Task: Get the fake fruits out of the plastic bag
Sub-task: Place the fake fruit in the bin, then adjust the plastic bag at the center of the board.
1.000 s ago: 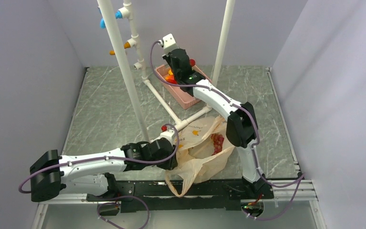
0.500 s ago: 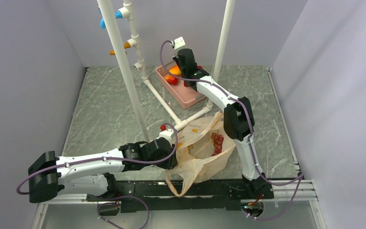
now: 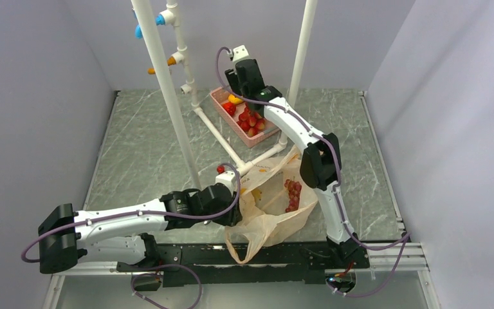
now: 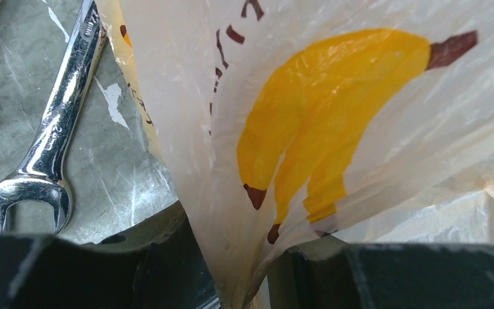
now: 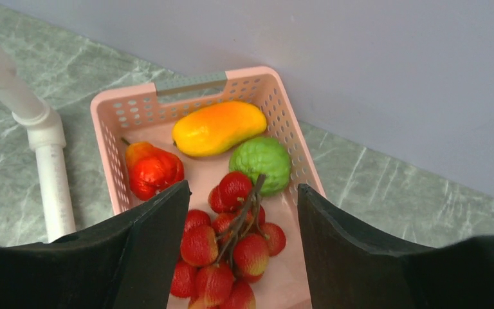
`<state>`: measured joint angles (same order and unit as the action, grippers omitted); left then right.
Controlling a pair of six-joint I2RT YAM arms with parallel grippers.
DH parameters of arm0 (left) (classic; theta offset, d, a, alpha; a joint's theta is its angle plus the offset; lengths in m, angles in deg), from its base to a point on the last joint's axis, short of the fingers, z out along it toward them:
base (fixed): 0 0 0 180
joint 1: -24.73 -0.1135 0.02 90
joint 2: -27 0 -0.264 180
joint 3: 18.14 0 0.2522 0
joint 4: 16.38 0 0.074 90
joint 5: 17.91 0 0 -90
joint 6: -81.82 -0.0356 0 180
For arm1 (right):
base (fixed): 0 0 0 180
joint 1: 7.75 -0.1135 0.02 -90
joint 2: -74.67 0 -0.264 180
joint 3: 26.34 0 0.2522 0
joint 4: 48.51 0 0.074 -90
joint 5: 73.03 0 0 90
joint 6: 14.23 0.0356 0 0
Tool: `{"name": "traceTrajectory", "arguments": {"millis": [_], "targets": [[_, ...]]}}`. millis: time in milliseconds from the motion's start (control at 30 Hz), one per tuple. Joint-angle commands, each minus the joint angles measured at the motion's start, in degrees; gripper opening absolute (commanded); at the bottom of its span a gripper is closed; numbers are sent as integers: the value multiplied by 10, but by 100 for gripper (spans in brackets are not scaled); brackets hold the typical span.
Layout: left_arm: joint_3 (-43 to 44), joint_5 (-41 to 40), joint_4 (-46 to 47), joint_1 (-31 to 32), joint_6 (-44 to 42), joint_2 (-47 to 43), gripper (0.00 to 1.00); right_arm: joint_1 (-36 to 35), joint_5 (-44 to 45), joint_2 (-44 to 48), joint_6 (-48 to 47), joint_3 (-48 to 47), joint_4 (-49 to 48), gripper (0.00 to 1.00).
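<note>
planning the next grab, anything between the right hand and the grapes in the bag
Nothing visible covers the grapes: the plastic bag lies open, its edge pinched by the left hand. The open right hand hangs over the pink basket; a white pipe lies between.

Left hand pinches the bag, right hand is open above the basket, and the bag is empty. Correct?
No: the bag holds a grape bunch, as the top view shows. The left hand does pinch it, and the right hand is open above the basket.
</note>
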<state>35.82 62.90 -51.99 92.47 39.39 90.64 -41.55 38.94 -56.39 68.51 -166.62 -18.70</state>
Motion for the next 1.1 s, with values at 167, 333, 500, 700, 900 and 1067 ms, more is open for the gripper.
{"name": "traceTrajectory", "arguments": {"millis": [167,333,500,700,900,1067], "targets": [[37,-10,10,4,20,2,41,-29,-36,215,136,30,156,67],[50,-35,15,12,22,15,41,-41,-108,372,221,141,202,66],[44,-44,24,14,24,17,42,-139,-118,562,258,294,192,65],[70,-39,-6,14,13,7,43,-197,-190,722,316,430,260,57],[66,-46,-22,14,10,-12,43,-214,-246,820,314,579,261,34],[68,-51,-26,14,15,-30,43,-215,-258,824,330,662,252,34]]}}
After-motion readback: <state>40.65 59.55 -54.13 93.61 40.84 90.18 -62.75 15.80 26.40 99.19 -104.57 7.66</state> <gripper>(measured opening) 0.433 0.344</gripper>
